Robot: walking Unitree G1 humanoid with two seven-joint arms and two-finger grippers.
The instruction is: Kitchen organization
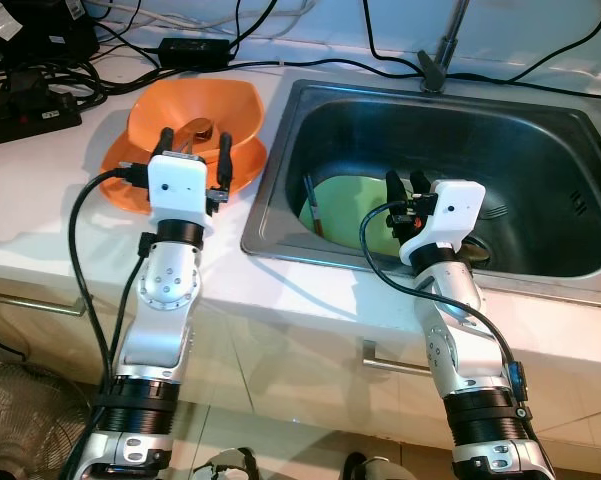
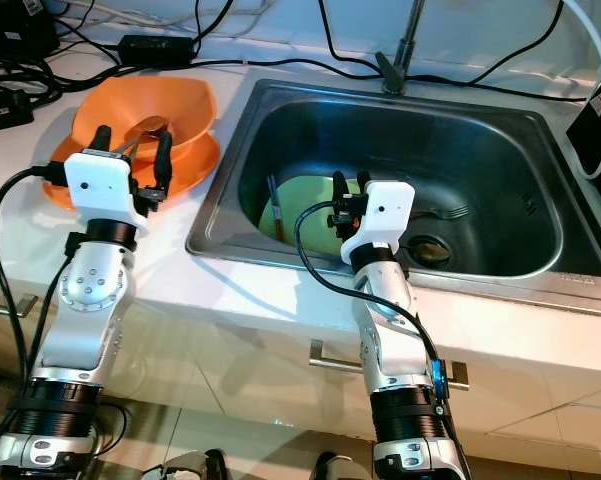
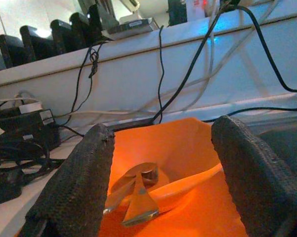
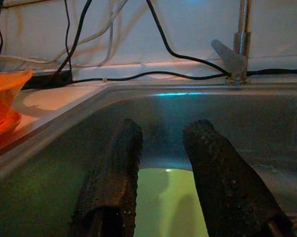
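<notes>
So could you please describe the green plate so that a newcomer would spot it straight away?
Start at the steel sink set into the white counter. On its floor, at the robot's left end, lies the plate, just ahead of the right pincer. It is the pale green, flat thing there; the dishes outside the sink are orange.

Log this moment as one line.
left gripper: open, over orange bowl | right gripper: open, above green plate in sink | nothing held

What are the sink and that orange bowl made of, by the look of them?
The sink looks like brushed stainless steel: grey, with soft streaky reflections along its walls. The orange bowl seems to be plastic: evenly coloured, slightly glossy, thin-rimmed and glowing where light passes through, though glazed ceramic can't be ruled out.
</notes>
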